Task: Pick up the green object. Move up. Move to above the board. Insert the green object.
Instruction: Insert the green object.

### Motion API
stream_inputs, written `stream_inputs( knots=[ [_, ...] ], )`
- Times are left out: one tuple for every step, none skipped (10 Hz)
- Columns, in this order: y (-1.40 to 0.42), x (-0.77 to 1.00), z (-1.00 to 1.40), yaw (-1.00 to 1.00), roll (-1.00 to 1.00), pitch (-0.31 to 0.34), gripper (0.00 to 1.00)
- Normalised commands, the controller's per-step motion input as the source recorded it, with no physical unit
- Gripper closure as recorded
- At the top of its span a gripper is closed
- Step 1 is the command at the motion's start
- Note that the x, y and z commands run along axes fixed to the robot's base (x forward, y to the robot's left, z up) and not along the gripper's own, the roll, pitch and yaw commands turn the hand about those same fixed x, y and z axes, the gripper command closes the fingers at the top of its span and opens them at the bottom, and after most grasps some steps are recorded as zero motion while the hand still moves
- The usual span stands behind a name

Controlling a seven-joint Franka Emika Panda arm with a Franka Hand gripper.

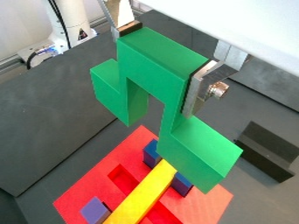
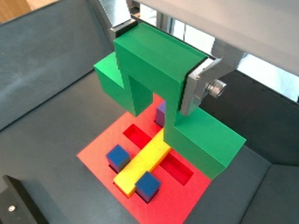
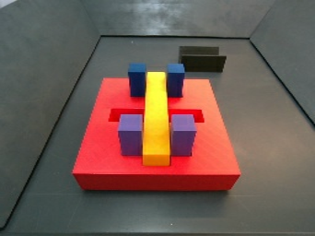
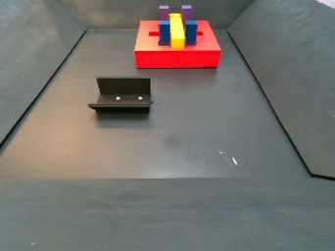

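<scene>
The green object (image 1: 158, 101) hangs in the air, its raised centre cube clamped between the gripper's (image 2: 158, 54) silver fingers (image 2: 202, 83), the two lower cubes sticking out to the sides. In both wrist views it sits high over the board (image 2: 111, 140), so the lift looks done and the piece seems roughly above its target. Neither side view shows the gripper or the green piece at all; they must be above the frame.

Below, the red board carries the long yellow bar (image 3: 157, 115) down its middle, with blue cubes (image 3: 138, 76) at one end and purple cubes (image 3: 132, 134) at the other. The fixture (image 4: 121, 95) stands well apart on the dark floor.

The risk I see is in the descent. If the piece comes down slightly off or twisted, a leg could land on the yellow bar or a cube instead of the recess, jam, or tilt in the grip.
</scene>
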Motion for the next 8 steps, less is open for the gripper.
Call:
stream_inputs(
  knots=[
    [-0.07, 0.46, -0.62, 0.03, 0.0, 0.0, 1.0],
    [-0.08, 0.79, -0.52, 0.21, 0.06, 0.056, 1.0],
    [-0.19, 0.81, -0.44, 0.15, 0.12, 0.104, 1.0],
    [-0.33, 0.64, -0.52, 0.14, 0.23, 0.097, 1.0],
    [-0.43, 0.44, -0.59, 0.1, 0.32, 0.07, 1.0],
    [-0.43, 0.33, -0.51, 0.07, 0.37, 0.074, 1.0],
    [-0.43, 0.34, -0.49, 0.03, 0.38, 0.084, 1.0],
    [-0.44, 0.3, -0.5, 0.0, 0.37, 0.101, 1.0]
  ],
)
